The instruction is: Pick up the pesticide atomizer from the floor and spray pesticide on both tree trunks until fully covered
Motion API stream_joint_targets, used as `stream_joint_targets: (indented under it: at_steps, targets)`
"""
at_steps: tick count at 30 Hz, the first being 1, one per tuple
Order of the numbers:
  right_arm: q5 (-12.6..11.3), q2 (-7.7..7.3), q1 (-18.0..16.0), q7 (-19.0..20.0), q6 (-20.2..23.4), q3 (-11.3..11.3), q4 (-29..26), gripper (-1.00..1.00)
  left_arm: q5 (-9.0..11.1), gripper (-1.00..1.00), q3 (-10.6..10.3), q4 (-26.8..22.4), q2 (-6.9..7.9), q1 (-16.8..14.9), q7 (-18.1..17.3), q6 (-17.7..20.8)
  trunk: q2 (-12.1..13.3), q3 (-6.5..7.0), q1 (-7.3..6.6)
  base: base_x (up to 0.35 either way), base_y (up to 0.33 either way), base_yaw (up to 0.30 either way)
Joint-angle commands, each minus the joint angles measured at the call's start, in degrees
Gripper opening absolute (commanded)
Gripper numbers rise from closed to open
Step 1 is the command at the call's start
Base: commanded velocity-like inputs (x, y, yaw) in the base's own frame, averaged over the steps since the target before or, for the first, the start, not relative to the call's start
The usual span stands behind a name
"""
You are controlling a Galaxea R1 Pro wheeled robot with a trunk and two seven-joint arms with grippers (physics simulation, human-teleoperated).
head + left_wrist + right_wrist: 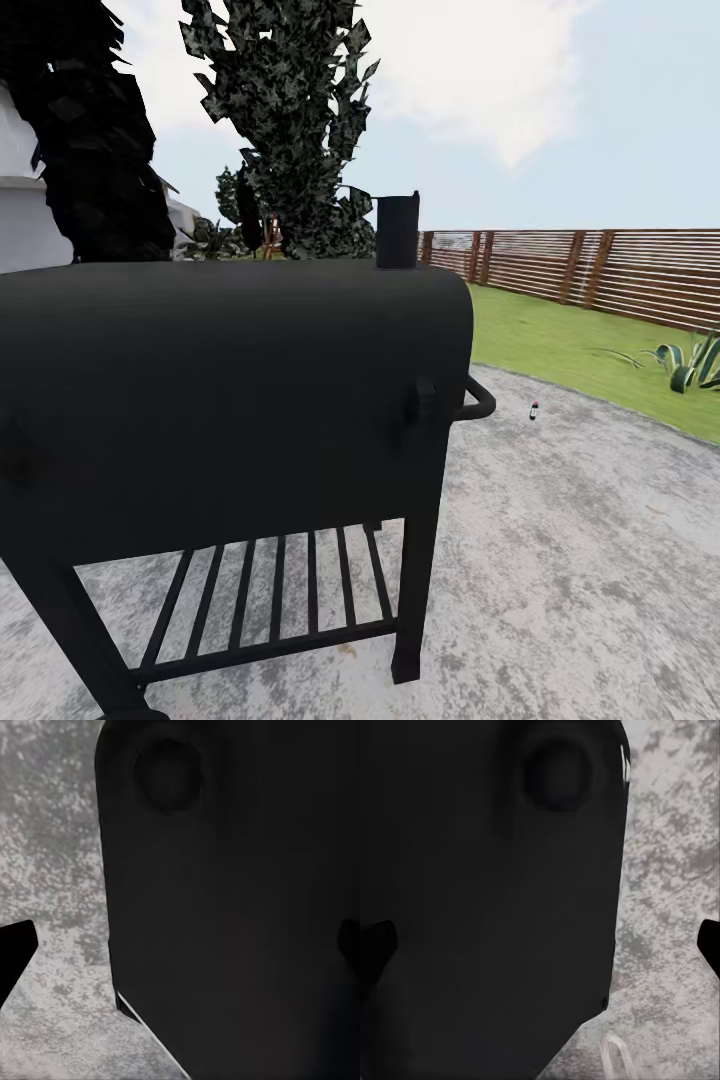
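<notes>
We stand on the floor (pixel 600 560), rough grey concrete, with the lawn of the garden (pixel 560 340) beyond it and a slatted wooden fence (pixel 620 270) along the far edge.

Black grill (pixel 230 390) fills the near left of the head view, barrel lid closed, stub chimney (pixel 397 230) on top, slatted shelf below between its legs. Two dark narrow cypress-like trees (pixel 290 120) rise behind it. A spiky striped plant (pixel 695 362) sits on the grass at the right edge.

Pesticide atomizer (pixel 534 409): tiny dark bottle with a red top, upright on the concrete near the paving's far edge where it meets the grass, just past the grill's side handle (pixel 480 397), well apart from us.

Left gripper (pixel 180 945) and right gripper (pixel 540 945): each wrist view catches dark fingertips at opposite sides of the frame, so we judge both sets of fingers spread apart and holding nothing. A large dark body, likely part of the robot, blocks most of each view; concrete shows beside it.

Step in hand, as we judge it: approach, nothing grasped yet. Next move calls for rolling round the grill's right end toward the bottle, then lowering an arm to it.
</notes>
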Motion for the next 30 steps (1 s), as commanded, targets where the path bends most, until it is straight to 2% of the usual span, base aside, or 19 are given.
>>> stream_joint_targets:
  at_steps: [1, 5, 8, 15, 23, 29, 30]
  targets:
    - [-0.1, 0.32, -0.3, 0.0, -0.3, -0.1, -0.3, 1.0, 0.1, 1.0, 0.1, 0.2, -0.02, 0.0, -0.2, -0.3, 0.0, 0.01, 0.01, 0.0, 0.0, 0.0]
    - [0.0, 1.61, -0.4, -0.1, -0.3, 0.0, -1.6, 1.0, 0.1, 1.0, 0.0, 0.0, -0.08, 0.1, -0.2, -1.5, 0.0, 0.01, 0.01, 0.0, 0.0, 0.0]
    - [0.0, 2.54, -0.4, -0.1, -0.9, 0.1, -1.7, 1.0, 0.1, 1.0, 0.1, -0.1, -0.1, 0.1, -0.1, -0.5, 0.0, 0.01, 0.01, 0.0, 0.0, 0.0]
    - [0.1, 2.21, -0.4, -0.2, -3.2, 0.1, -1.9, 1.0, 0.0, 1.0, 0.0, -1.1, 0.85, -0.4, 0.6, -1.9, 0.0, 0.01, 0.01, 0.0, 0.0, 0.0]
    - [0.0, -0.35, -0.4, -0.3, -5.7, -0.1, -4.0, 1.0, 0.1, 1.0, 0.0, -3.6, 3.39, -3.0, 0.6, -4.4, 0.0, 0.01, 0.01, 0.0, 0.0, 0.0]
    - [0.0, -2.29, -0.5, -0.3, -7.7, -0.3, -5.9, 1.0, 0.1, 1.0, 0.0, -5.5, 3.63, -5.0, 0.6, -6.4, 0.0, 0.01, 0.01, 0.0, 0.0, 0.0]
    - [0.0, -5.79, -0.5, -0.3, -14.4, -0.3, -18.4, 1.0, 0.1, 1.0, 0.0, -13.2, 3.61, -8.6, 0.6, -7.7, 0.0, 0.01, 0.01, 0.0, 0.0, 0.0]
